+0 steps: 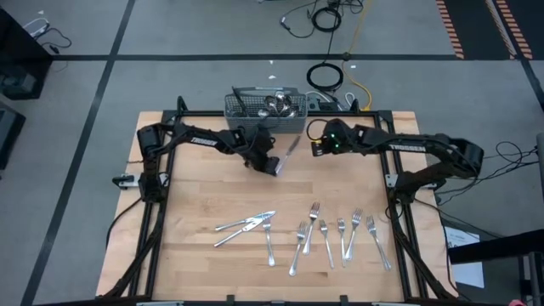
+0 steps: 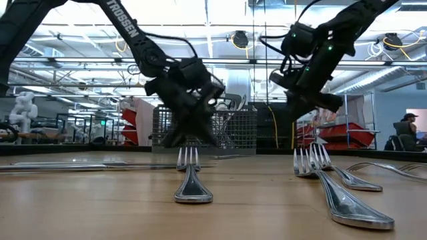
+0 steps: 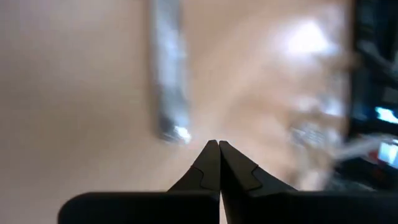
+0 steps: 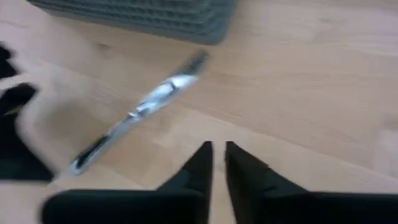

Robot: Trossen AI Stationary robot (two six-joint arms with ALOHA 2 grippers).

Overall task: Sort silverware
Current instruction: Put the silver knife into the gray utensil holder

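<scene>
A slim silver knife (image 1: 289, 153) lies slanted on the wooden table just in front of the grey wire-mesh basket (image 1: 263, 109). The right wrist view shows it flat on the wood (image 4: 149, 102). My left gripper (image 1: 274, 167) is shut, and its tips (image 3: 217, 144) stand at the knife's near end. My right gripper (image 1: 316, 146) hovers above the table to the knife's right. Its fingers (image 4: 216, 149) are closed to a thin gap with nothing between them. More silverware lies in rows near the front edge: several forks (image 1: 340, 234) and a mixed cluster (image 1: 246, 225). My left gripper's shut fingertips stand right beside the knife's near end (image 3: 177, 132), slanting down toward the table. Whether they touch the knife I cannot tell, as the view is blurred.
The basket (image 2: 227, 130) at the far edge holds spoons and other pieces (image 1: 280, 104). Bare wood (image 1: 212, 187) lies between the grippers and the rows of forks. In the low view, forks (image 2: 193, 180) lie close to the camera. Cables lie on the floor beyond the table.
</scene>
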